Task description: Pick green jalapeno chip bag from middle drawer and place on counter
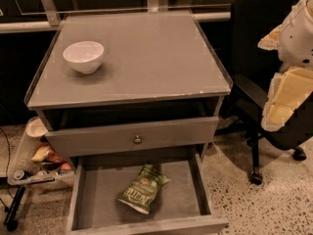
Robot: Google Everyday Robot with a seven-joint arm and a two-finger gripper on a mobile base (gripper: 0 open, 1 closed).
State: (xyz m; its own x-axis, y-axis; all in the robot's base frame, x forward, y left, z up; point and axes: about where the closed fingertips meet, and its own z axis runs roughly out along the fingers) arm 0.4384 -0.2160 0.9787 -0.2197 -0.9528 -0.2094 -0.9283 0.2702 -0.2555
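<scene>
A: Far left?
B: Low tray [18, 166] of snack packets [42, 153]. White bowl [83, 56] upright on the counter [151, 58], left side.

A: Centre?
B: Drawer front with round knob [137, 139], shut. Below it the middle drawer [96, 195] pulled out. Green jalapeno chip bag [142, 190] lies flat inside, slanted, right of middle, touching no wall.

A: Right?
B: Black chair [254, 48]. Gripper [286, 99] at the frame edge in front of it, well apart from the bag; open
</scene>
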